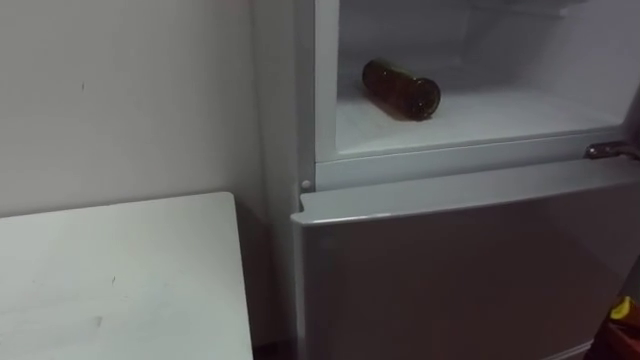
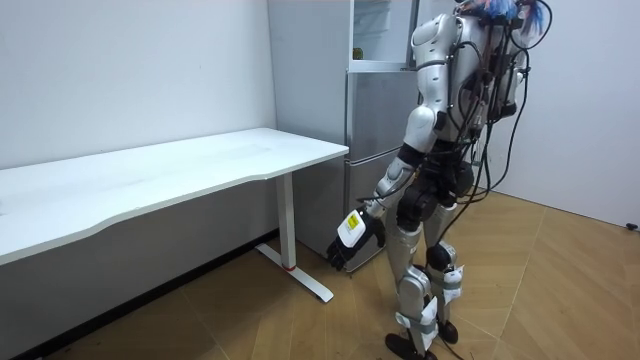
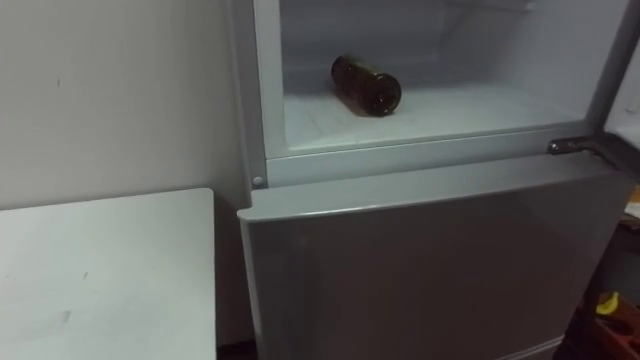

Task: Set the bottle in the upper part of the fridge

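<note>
A brown glass bottle (image 1: pixel 400 88) lies on its side on the white floor of the upper fridge compartment (image 1: pixel 480 120), its base pointing toward me; nothing touches it. The upper door stands open. In the room view I stand upright, close in front of the fridge (image 2: pixel 380 110). My left hand (image 2: pixel 352 242) hangs low beside my leg with relaxed fingers and holds nothing. A dark thing with a yellow mark shows at the lower right edge, beyond the fridge.
The lower fridge door (image 1: pixel 460 270) is closed. A dark metal hinge piece (image 1: pixel 610 150) sits at the right end of the upper compartment's sill. A white table (image 1: pixel 110 280) stands to the left of the fridge, against the wall.
</note>
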Motion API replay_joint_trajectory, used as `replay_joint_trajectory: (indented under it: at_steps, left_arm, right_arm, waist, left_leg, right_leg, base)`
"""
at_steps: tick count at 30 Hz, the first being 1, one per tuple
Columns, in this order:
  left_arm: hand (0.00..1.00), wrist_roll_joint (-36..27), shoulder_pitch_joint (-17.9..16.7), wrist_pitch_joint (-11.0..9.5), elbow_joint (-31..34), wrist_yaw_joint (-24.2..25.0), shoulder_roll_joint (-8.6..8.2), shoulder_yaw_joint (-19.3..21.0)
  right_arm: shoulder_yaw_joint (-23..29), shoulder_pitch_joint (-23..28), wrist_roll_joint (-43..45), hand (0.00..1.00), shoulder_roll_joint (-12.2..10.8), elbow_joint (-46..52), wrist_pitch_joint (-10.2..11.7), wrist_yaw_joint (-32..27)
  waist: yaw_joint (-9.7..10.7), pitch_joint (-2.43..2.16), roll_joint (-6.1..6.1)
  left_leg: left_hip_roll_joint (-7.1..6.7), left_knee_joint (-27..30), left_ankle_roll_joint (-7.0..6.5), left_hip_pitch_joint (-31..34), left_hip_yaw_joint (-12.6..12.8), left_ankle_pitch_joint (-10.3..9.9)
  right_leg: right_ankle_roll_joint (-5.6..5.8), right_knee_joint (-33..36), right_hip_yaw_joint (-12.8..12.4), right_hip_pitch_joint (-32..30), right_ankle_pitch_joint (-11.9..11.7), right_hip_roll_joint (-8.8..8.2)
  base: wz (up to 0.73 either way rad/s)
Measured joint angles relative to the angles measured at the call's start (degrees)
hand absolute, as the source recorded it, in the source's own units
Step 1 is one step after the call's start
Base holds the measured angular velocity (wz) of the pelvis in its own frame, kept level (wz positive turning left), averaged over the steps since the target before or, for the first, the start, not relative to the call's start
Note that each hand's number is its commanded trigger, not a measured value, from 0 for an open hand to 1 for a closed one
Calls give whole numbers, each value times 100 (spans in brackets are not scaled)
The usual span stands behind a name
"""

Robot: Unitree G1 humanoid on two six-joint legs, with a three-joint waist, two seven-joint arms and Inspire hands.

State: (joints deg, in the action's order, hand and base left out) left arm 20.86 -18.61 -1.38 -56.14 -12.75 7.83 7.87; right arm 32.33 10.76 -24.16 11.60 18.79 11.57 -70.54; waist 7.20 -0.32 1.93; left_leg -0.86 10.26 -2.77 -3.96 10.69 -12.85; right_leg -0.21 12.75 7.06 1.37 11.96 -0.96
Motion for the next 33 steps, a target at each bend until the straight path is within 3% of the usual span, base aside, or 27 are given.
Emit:
replay_joint_trajectory:
  at_steps: [4, 10, 18, 24, 26, 28, 30, 31, 33]
  left_arm:
    - [0, 2, 80, -144, -69, 59, 4, -10]
    - [0, 5, 115, -162, -198, 60, 3, -2]
    - [0, 2, 214, -165, -344, 51, 3, -3]
    - [0, -5, 306, -344, -592, 20, 16, 0]
    - [0, -8, 305, -393, -625, -23, 22, 0]
    - [0, -8, 307, -410, -652, -59, 77, 0]
    - [0, -9, 301, -415, -705, -90, 128, -3]
    - [0, -4, 286, -415, -709, -130, 153, -22]
    - [0, -2, 282, -413, -704, -219, 188, -113]
  right_arm:
    - [-206, 8, 386, 0, -2, 1, -18, -152]
    - [-502, 18, 1297, 0, -25, 1, -55, -163]
    - [-905, 82, 1808, 0, -34, 35, -76, 117]
    - [-1154, 107, 2467, 0, 9, 75, -89, 407]
    - [-1154, 81, 2463, 0, 130, 371, 15, 523]
    - [-1148, -86, 2537, 0, 442, 674, 361, 695]
    - [-1148, -115, 2718, 0, 591, 717, 501, 828]
    - [-1149, -161, 2772, 0, 603, 744, 571, 898]
    - [-1148, -186, 2806, 0, 603, 766, 653, 949]
  waist:
    - [-110, 17, 8]
    - [-159, 48, -33]
    - [-247, 47, -34]
    - [-335, 42, -27]
    - [-393, 38, -21]
    - [-454, 27, 33]
    - [-469, 16, 86]
    - [-479, 32, 96]
    - [-526, 16, 118]
  left_leg:
    - [1, -2, 0, -24, 42, 0]
    - [-4, -4, 5, -41, 46, -2]
    - [17, -5, 26, -36, 127, 12]
    - [21, -3, 28, -38, 182, 13]
    - [24, -3, 29, -43, 189, 14]
    - [31, -3, 33, -66, 185, 16]
    - [40, 0, 35, -95, 164, 16]
    - [46, -2, 37, -121, 152, 15]
    - [47, -7, 38, -128, 150, 14]
  right_leg:
    - [-7, 72, -72, -30, 11, 8]
    - [-16, 178, -82, -66, 70, -3]
    - [-47, 231, -86, -136, 63, -3]
    - [-51, 303, -105, -192, 62, -1]
    - [-51, 305, -120, -192, 62, 4]
    - [-53, 277, -115, -150, 61, 9]
    - [-60, 212, -81, -67, 52, 14]
    - [-58, 174, -68, -22, 42, 20]
    - [-56, 167, -69, -11, 41, 20]
  base:
    - [-9]
    - [0]
    - [-6]
    - [-6]
    - [0]
    - [2]
    - [10]
    - [9]
    - [2]
